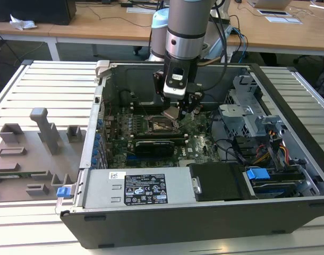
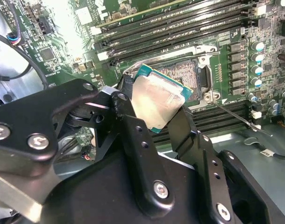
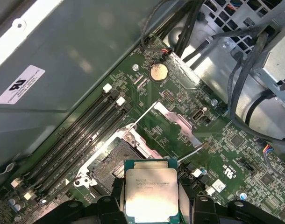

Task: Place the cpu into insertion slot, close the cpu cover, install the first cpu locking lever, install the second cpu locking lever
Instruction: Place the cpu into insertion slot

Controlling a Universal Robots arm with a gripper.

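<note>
— What does the exterior view give you?

— I see the arm reaching down into the open computer case [image 1: 204, 223]. Its gripper [image 1: 174, 113] is pinching the cpu [image 1: 171, 112] by the edges. The chip hangs tilted just above the motherboard [image 1: 199, 146], close to the socket [image 1: 156, 124] and not seated in it.

— And the second wrist view?

— From here I look along the two black fingers [image 2: 133, 135]. They clamp opposite sides of the cpu [image 2: 157, 100], whose pale metal top faces the camera. Behind the chip the socket [image 2: 187, 74] lies bare with its contact field showing, and rows of memory slots [image 2: 180, 23] run beyond it. A thin locking lever [image 2: 236, 115] slants out from the socket's corner (lifted off the board, as far as I can judge).

— First wrist view?

— I get the cpu [image 3: 149, 196] held flat between the fingers [image 3: 201, 207], with its printed top towards me. It hovers at the near edge of the open socket [image 3: 110, 165], apart from it. The cpu cover [image 3: 180, 122] is swung open on the side of the socket away from the memory slots [image 3: 81, 135], and green board shows through its open centre. Farther along the board sits a round coin cell [image 3: 158, 71]. Beyond it, black cables [image 3: 245, 84] loop over the metal drive cage.
</note>
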